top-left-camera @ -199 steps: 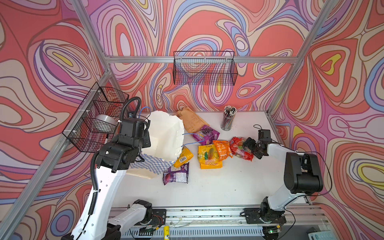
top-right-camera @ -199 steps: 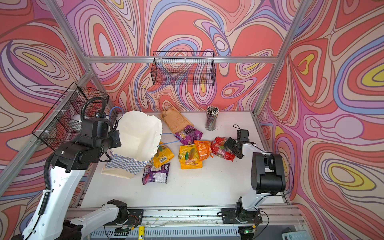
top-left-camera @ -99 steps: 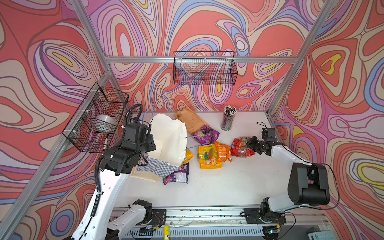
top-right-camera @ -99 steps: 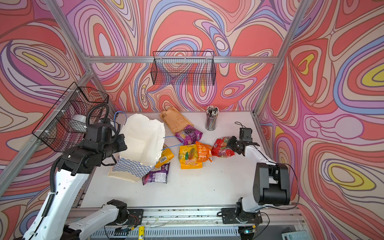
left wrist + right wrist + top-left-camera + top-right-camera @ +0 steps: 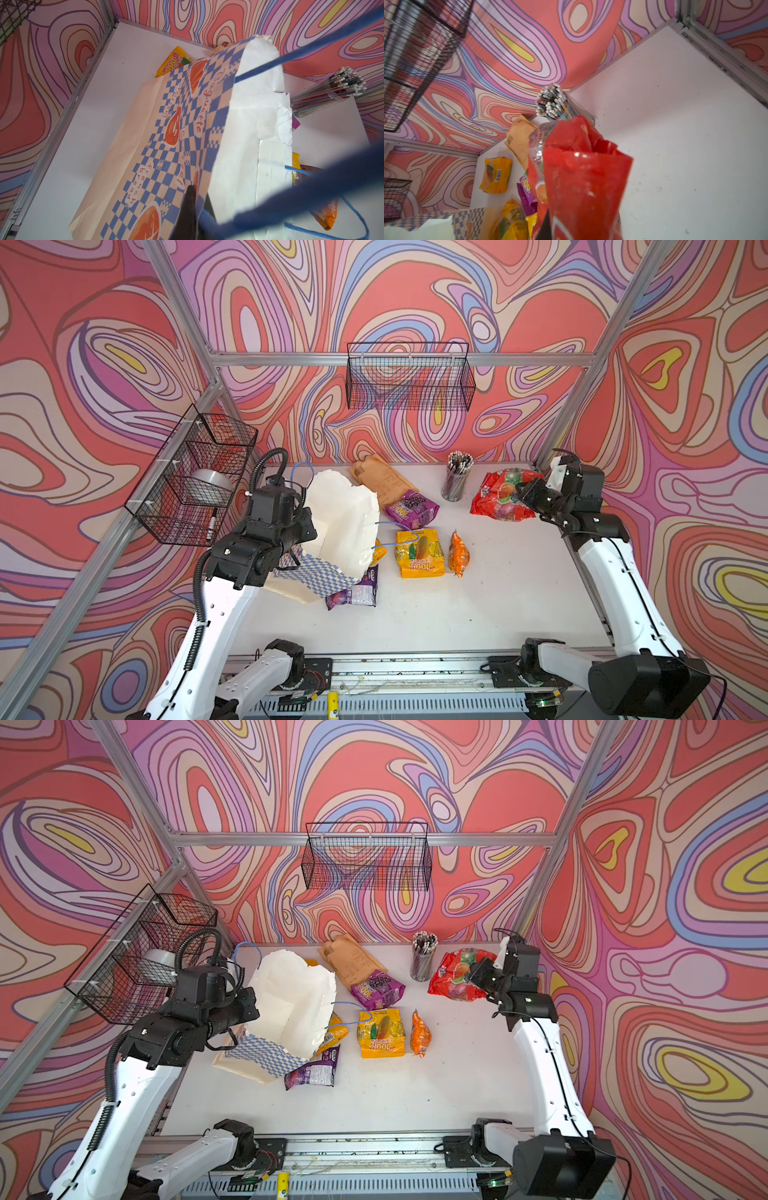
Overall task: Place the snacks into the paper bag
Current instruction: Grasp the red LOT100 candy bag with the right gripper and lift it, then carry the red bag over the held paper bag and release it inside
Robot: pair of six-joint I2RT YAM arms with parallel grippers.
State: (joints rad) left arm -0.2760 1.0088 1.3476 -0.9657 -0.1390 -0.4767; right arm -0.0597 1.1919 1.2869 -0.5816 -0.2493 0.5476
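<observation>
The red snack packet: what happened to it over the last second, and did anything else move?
The right gripper closed on the red packet and lifted it toward the back right. The orange packet shifted slightly. The left gripper stayed shut on the paper bag; the other snacks stayed put.

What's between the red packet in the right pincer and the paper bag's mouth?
In both top views, the cup of pencils stands nearest the red packet, then a purple packet lies near the paper bag.

Paper bag (image 5: 340, 522) tilted open, snacks (image 5: 419, 551) beside it, red packet (image 5: 500, 495) aloft
</observation>
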